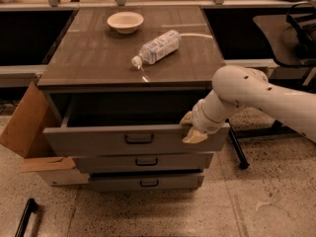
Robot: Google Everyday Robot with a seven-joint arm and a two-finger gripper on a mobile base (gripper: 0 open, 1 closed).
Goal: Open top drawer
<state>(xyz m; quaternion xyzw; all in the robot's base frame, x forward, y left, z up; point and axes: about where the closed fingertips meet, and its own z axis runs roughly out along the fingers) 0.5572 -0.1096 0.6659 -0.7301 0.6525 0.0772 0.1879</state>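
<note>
The top drawer [94,141] of the grey cabinet stands pulled out toward me, and its dark inside [128,110] shows under the cabinet top. Its small black bar handle [138,139] is at the centre of the front. My gripper [191,128], at the end of the white arm [247,95], sits at the top edge of the drawer front near its right end, touching it. The two shorter drawers, the middle one [113,163] and the bottom one [118,182], are closed below.
A plastic bottle [157,47] lies on the cabinet top [89,58], with a white bowl [125,21] behind it. An open cardboard box [27,127] leans against the cabinet's left side. A black stand leg [237,154] is at the right. A black bar [24,216] lies on the floor.
</note>
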